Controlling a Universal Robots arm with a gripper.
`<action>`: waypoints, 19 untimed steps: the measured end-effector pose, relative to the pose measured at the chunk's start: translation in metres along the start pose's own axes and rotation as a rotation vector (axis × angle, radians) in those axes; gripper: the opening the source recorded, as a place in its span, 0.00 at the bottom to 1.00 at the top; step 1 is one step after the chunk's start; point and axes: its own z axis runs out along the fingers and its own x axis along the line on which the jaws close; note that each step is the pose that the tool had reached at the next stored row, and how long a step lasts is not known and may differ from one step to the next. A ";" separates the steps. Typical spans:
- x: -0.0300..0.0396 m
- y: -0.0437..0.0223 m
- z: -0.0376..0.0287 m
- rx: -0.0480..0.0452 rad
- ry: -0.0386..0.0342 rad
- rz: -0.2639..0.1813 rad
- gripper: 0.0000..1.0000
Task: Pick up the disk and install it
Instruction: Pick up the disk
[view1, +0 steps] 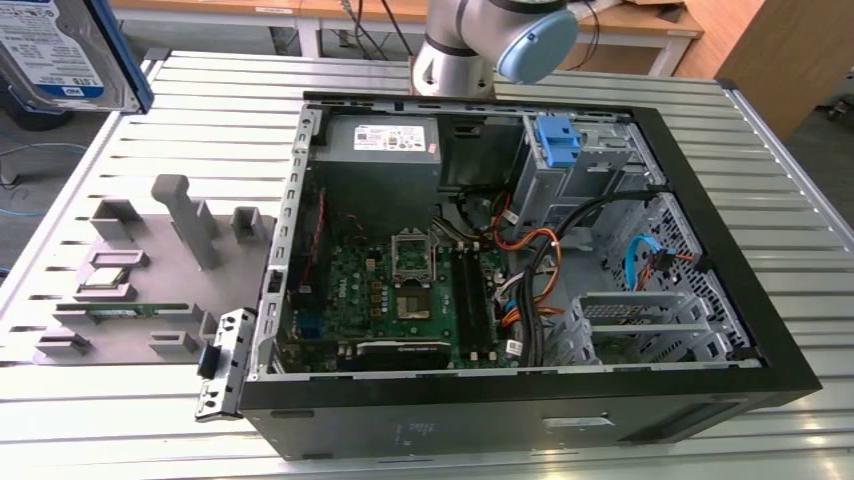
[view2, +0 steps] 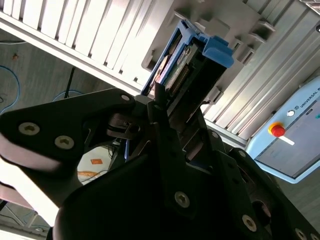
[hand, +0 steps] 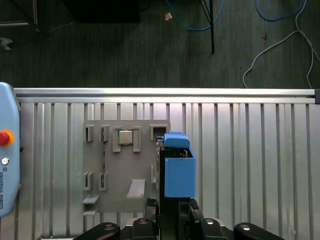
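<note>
The disk (view1: 54, 55) hangs high in the air at the exterior view's far left, with its white-and-blue label facing the camera. In the second wrist view my gripper (view2: 165, 105) is shut on the disk (view2: 192, 60), its black fingers clamping the drive's end and the blue rails sticking out beyond them. The first wrist view shows the disk (hand: 179, 170) edge-on, blue rail uppermost, held by the gripper (hand: 170, 212) above the slatted table beside the grey parts fixture (hand: 125, 170).
The open computer case (view1: 747, 300) lies on the slatted table at the exterior view's right. It holds a motherboard, cables, a grey power supply (view1: 380, 140) and a blue bracket (view1: 558, 140) at the drive bay. The grey fixture (view1: 147, 280) lies left of the case. A teach pendant (hand: 7, 155) sits beside the fixture.
</note>
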 end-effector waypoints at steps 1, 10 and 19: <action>0.0000 -0.0013 0.0000 0.0000 0.0000 0.000 0.35; -0.0003 -0.0142 -0.0003 0.0001 -0.0001 0.000 0.35; -0.0003 -0.0162 -0.0003 0.0001 0.0000 0.000 0.35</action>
